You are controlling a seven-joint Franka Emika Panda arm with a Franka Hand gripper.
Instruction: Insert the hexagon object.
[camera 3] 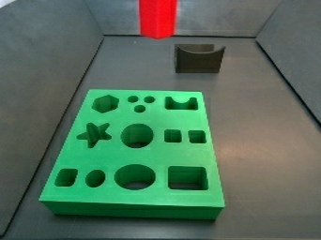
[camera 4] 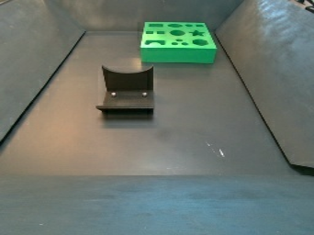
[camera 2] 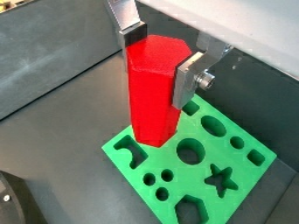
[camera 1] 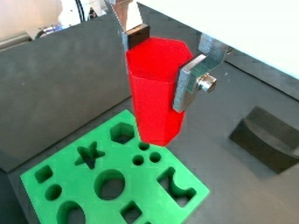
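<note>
Red, glossy and filling the lens: the bright red hexagonal prism peg (camera 1: 155, 92) hangs upright, pinched between the flat silver plates of the gripper (camera 1: 163, 54), one finger (camera 2: 191, 77) pressed on a flank and its partner on the opposite side. So the jaws are clamped on the hexagon object, carried high above the floor; in a side view only its lower end (camera 3: 157, 17) pokes in from the top edge.

Below sits the bright green foam-like board with cut-out shapes (camera 3: 138, 150), and its hexagonal hole (camera 3: 105, 99) lies in a corner, just beside three small round holes and near the star cut-out (camera 3: 93, 136). In a wrist view that same hole (camera 1: 121, 134) shows just beside the peg's lower end, though from this angle I can't be sure the peg sits truly over it.

Now the dangers, as I judge them. If the peg's flats are rotated off the hole's flats, it will land on the rim and jam. If it comes down offset, it could catch the edge and shove the loose-looking board sideways. A glossy surface may slip in the pads under that push, tilting the peg. The dark L-shaped fixture (camera 4: 125, 89) stands well apart, no threat.
</note>
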